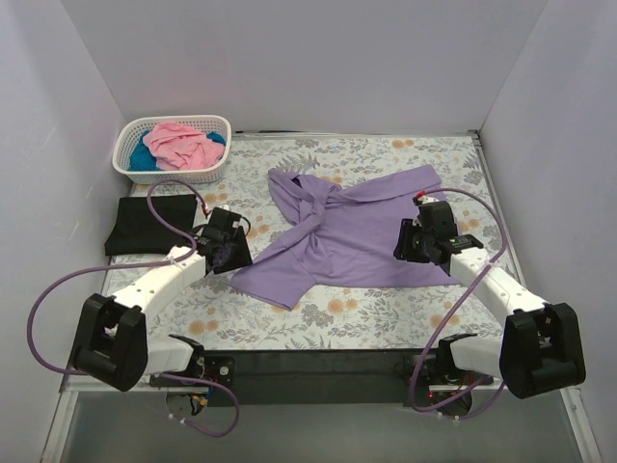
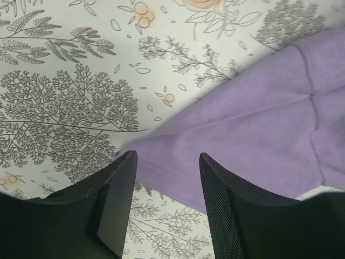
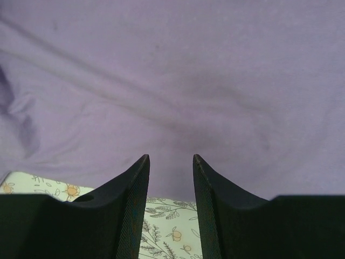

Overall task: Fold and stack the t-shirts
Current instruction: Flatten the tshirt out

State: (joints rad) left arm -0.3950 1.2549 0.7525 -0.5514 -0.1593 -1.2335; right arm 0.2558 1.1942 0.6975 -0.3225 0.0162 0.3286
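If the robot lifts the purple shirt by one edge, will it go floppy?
Probably floppy: the purple shirt lies wrinkled and bunched near its collar, so it would likely droop. Its thin folds suggest it is light. Pushed, it might crumple rather than slide.

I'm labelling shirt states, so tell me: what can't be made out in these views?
Teal shirt: top view, mostly buried under the pink shirt in the basket.
Black shirt: top view, too dark to read folds.
Lavender shirt: both wrist views crop it at the frame edges.
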